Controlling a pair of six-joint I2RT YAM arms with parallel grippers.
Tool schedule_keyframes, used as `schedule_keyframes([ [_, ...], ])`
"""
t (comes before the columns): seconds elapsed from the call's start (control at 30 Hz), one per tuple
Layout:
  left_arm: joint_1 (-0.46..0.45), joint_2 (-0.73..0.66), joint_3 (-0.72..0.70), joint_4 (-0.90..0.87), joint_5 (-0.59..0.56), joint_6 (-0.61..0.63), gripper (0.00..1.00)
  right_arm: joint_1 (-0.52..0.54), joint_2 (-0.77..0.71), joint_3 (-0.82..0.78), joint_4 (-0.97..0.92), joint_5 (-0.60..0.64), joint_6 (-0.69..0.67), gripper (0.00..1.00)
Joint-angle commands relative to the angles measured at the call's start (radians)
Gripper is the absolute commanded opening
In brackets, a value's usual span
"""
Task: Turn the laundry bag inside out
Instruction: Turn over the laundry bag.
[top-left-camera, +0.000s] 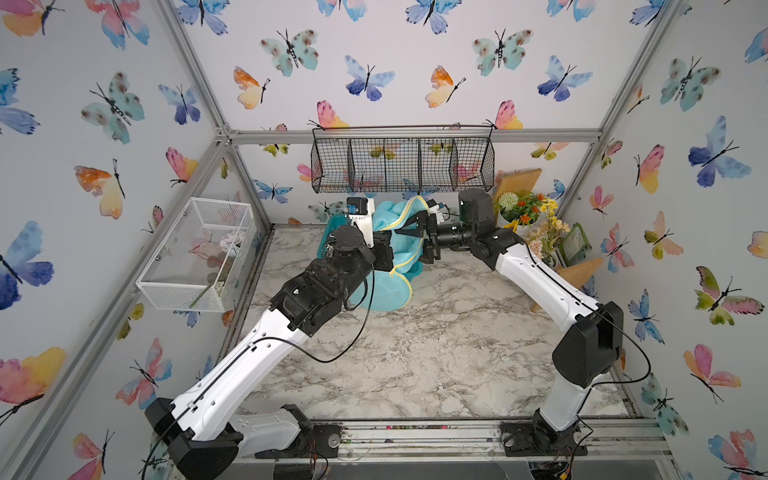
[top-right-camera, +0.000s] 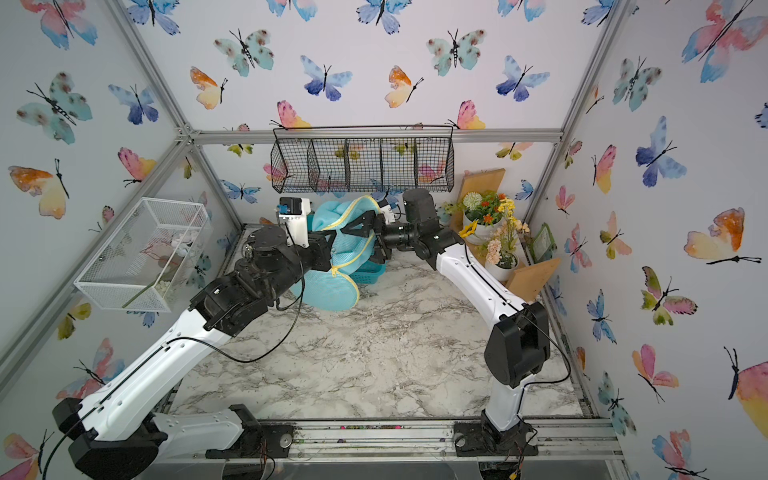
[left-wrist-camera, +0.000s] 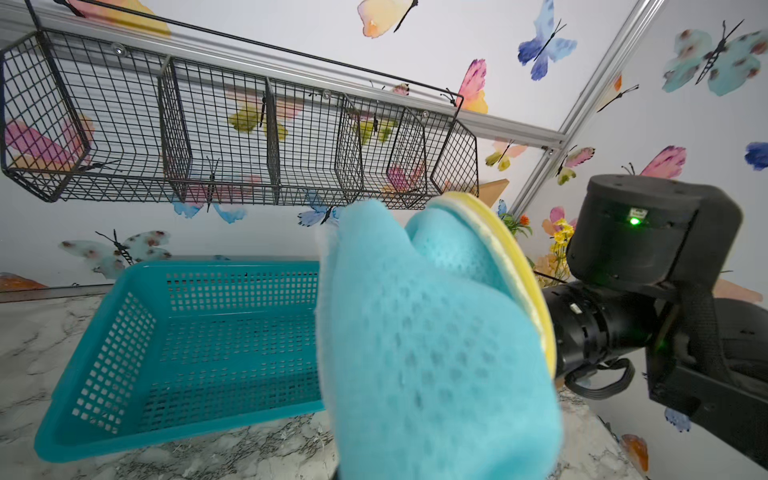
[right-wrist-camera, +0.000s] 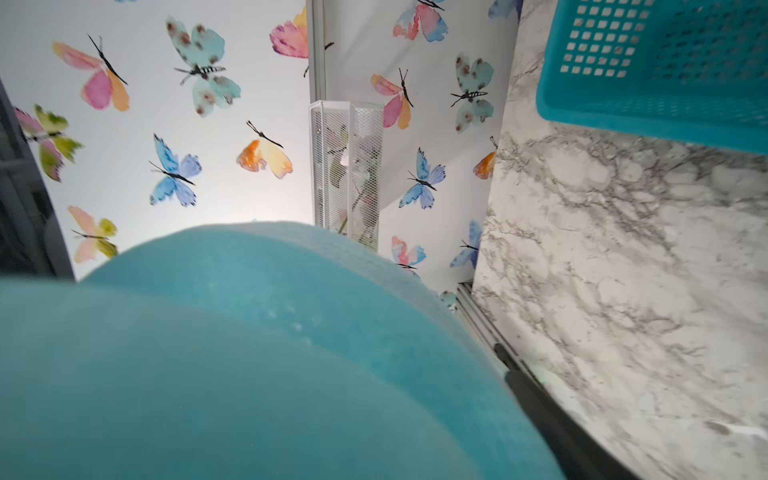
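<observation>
The laundry bag (top-left-camera: 386, 286) (top-right-camera: 332, 291), light-turquoise mesh with yellow piping, hangs bunched between my two arms at the back of the marble table, its lower end clear of the tabletop. My left gripper (top-left-camera: 388, 251) (top-right-camera: 330, 249) is shut on its fabric from the left. In the left wrist view the bag (left-wrist-camera: 436, 353) hides the jaws. My right gripper (top-left-camera: 417, 239) (top-right-camera: 368, 239) stands open against the bag's right side, one finger high and one low. The bag (right-wrist-camera: 249, 374) fills the lower left of the right wrist view beside one dark finger (right-wrist-camera: 540, 407).
A rigid teal slotted basket (left-wrist-camera: 187, 340) (right-wrist-camera: 665, 83) sits on the table just behind the bag. A black wire basket (top-left-camera: 403, 166) hangs on the back wall above. A white wire basket (top-left-camera: 199, 253) is on the left wall. Flower pots (top-left-camera: 523, 212) and wooden boards crowd the back right corner.
</observation>
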Motion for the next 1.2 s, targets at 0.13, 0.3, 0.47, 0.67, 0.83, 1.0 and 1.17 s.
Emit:
schedule_keyframes([
  [0.13,-0.009,-0.002,0.061,-0.038,-0.211,0.179,0.0,0.005,-0.052,-0.02,-0.29,0.105,-0.171,0.62],
  [0.3,-0.008,0.007,0.062,-0.041,-0.25,0.206,0.0,-0.001,-0.041,0.044,-0.384,0.132,-0.25,0.85],
  [0.47,-0.006,-0.008,0.031,-0.042,-0.282,0.205,0.0,-0.018,-0.122,-0.063,-0.201,0.084,-0.169,0.92],
  [0.67,-0.005,-0.008,0.032,-0.047,-0.256,0.176,0.0,-0.018,-0.118,-0.088,-0.121,0.069,-0.129,0.92],
  [0.83,-0.005,-0.006,0.043,-0.045,-0.218,0.131,0.0,-0.018,-0.064,-0.052,-0.05,0.082,-0.102,0.93],
  [1.0,-0.005,-0.006,0.079,-0.042,-0.166,0.091,0.0,-0.018,-0.005,-0.013,-0.041,0.105,-0.124,0.93],
  [1.17,0.0,0.0,0.135,-0.051,-0.083,0.035,0.0,-0.019,0.033,-0.009,0.046,0.111,-0.151,0.94],
])
